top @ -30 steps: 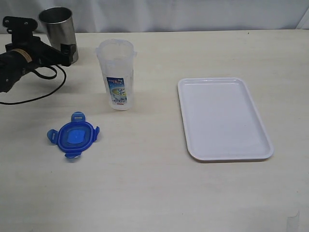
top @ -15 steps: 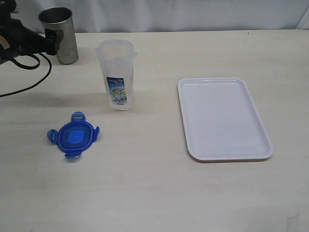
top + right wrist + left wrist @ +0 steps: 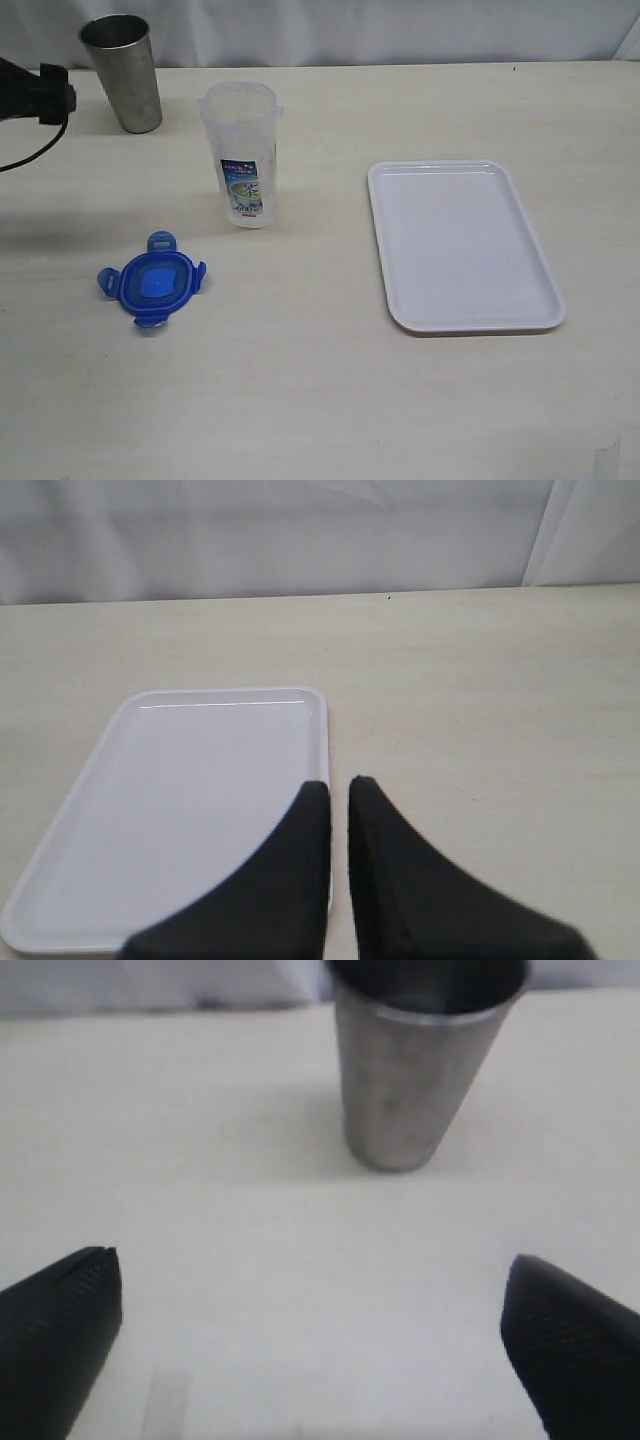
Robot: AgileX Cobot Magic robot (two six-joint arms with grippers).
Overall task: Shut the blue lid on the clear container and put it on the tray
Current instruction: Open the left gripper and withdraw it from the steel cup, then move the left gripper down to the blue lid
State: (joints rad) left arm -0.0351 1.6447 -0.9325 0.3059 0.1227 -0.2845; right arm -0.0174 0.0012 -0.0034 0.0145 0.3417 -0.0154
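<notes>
The blue lid [image 3: 150,279] lies flat on the table at the front left, its flaps spread. The clear container [image 3: 242,153] stands upright and uncovered behind it, its printed label facing the camera. The white tray [image 3: 462,245] lies bare to the right and also shows in the right wrist view [image 3: 170,800]. My left gripper [image 3: 310,1290] is open with nothing between its fingers; only a dark tip of that arm [image 3: 50,92] shows at the exterior view's left edge. My right gripper [image 3: 339,785] is shut and holds nothing, hovering out of the exterior view.
A grey steel cup [image 3: 124,71] stands at the back left, right in front of the left gripper in the left wrist view [image 3: 420,1070]. A black cable [image 3: 30,155] trails from the left arm. White cloth backs the table's far edge.
The left arm has drawn back to the left, away from the steel cup, and is nearly out of the exterior view. Lid, container and tray have not moved.
</notes>
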